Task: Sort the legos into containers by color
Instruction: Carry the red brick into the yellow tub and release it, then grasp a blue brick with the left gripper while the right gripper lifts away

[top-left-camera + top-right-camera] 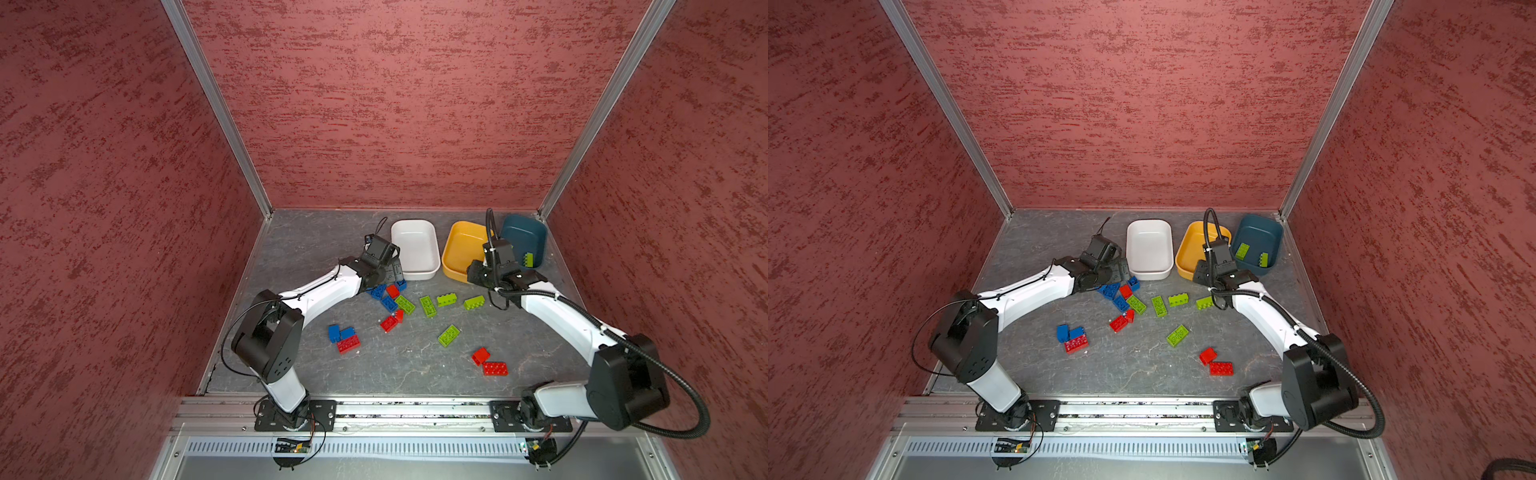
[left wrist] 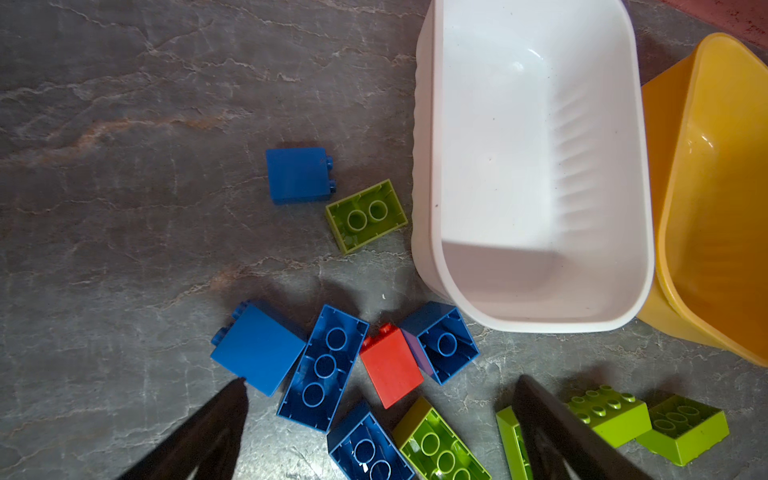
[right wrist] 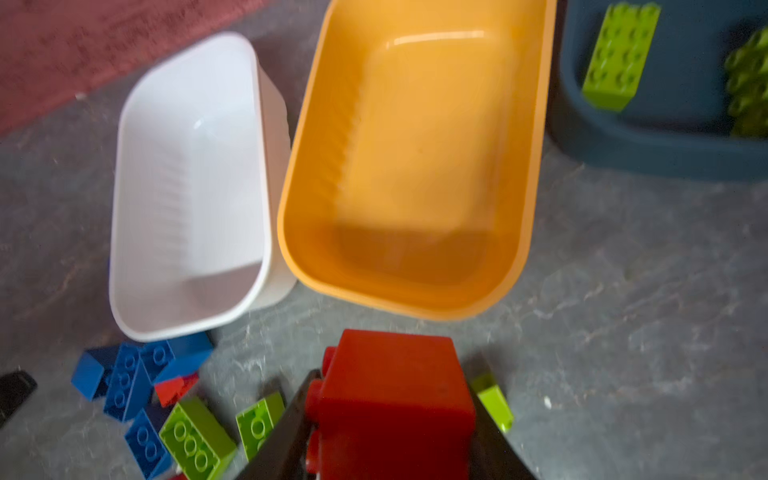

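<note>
While clamped, red lego points sideways (studs).

The right wrist view is smeared, and its edge cuts off the teal tub and one green brick inside it. In both top views the right gripper hides its own fingertips and the red brick clamped between them. There the left arm also covers part of the blue bricks.

Three tubs, about twenty-two bricks (red, blue, green; some hidden)
</note>
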